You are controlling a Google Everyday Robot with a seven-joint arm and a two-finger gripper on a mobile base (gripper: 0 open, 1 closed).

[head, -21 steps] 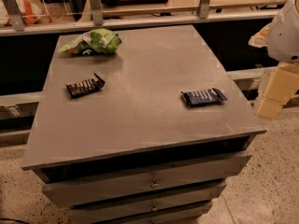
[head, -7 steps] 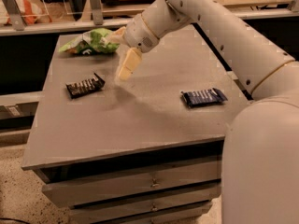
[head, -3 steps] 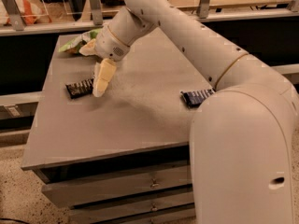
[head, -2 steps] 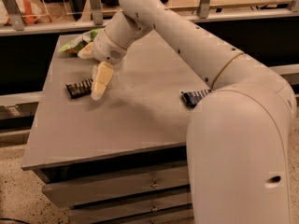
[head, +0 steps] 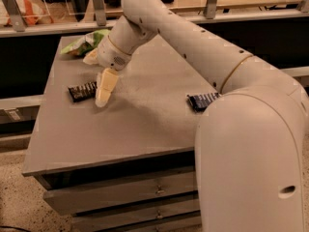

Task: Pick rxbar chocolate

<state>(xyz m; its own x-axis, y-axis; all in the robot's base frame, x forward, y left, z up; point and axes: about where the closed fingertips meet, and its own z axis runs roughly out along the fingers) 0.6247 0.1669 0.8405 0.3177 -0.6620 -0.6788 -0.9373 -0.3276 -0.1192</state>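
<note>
The rxbar chocolate [head: 81, 91], a small flat bar in a black wrapper with whitish lettering, lies on the left part of the grey cabinet top [head: 120, 129]. My gripper [head: 104, 90] hangs at the end of the white arm, directly over the bar's right end, its cream fingers pointing down at the tabletop. The gripper covers the bar's right end.
A dark blue-wrapped bar [head: 203, 100] lies at the right, partly hidden behind my arm. A green and white snack bag [head: 86, 42] lies at the back left. Drawers sit below the cabinet's front edge. A railing and shelf run behind.
The arm has swung from the right side across the table to the left, and the gripper has come down over the black bar's right end. The objects have not moved.
</note>
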